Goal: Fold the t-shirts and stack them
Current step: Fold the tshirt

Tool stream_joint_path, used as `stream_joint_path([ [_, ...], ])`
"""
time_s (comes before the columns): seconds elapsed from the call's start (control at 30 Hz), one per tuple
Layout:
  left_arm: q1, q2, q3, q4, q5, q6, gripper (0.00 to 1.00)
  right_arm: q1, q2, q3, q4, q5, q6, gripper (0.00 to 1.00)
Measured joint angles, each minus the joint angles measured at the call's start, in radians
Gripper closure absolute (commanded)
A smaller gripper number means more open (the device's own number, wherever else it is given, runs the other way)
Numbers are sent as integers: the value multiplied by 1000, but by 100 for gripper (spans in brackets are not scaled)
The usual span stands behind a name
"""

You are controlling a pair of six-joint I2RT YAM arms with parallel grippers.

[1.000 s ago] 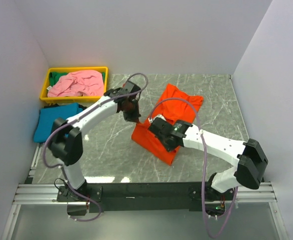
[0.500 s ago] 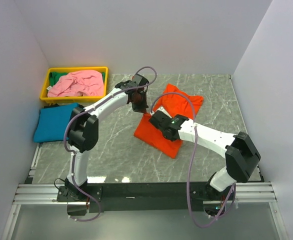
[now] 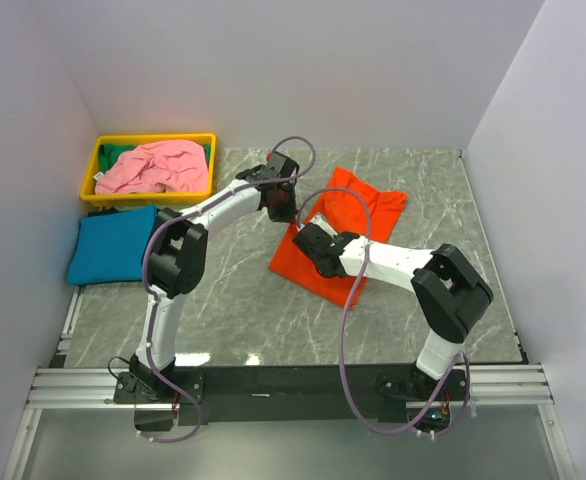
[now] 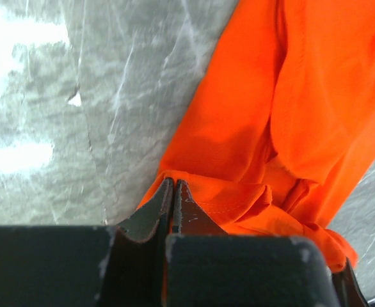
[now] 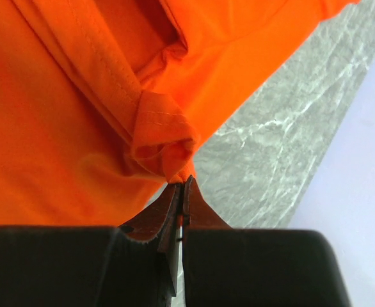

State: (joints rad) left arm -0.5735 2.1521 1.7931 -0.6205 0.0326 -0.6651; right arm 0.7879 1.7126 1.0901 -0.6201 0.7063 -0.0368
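The orange shirt (image 3: pixel 358 215) lies partly folded on the marble surface (image 3: pixel 233 290), right of centre and toward the far side. The left pincer (image 4: pixel 173 192) is clamped on its left edge, jaws pressed together with only a thin strip of hem between the tips. The right pincer (image 5: pixel 182 192) grips a bunched knot of hem close by. The blue shirt (image 3: pixel 113 243) sits folded at the left edge, and the pink shirt (image 3: pixel 158 165) is crumpled in the yellow tray (image 3: pixel 153 140) at the far left. Both holds look shallow (tip-only), so an uneven lift or a pull apart could let the cloth slip free. The bunched hem may also carry a crease into the fold, and arms this close could knock together.
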Motion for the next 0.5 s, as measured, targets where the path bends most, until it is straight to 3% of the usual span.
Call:
stream_joint_path([
  [0.5, 4, -2, -64, 135, -3, 0, 99, -45, 5, -40, 93, 35, -11, 99],
])
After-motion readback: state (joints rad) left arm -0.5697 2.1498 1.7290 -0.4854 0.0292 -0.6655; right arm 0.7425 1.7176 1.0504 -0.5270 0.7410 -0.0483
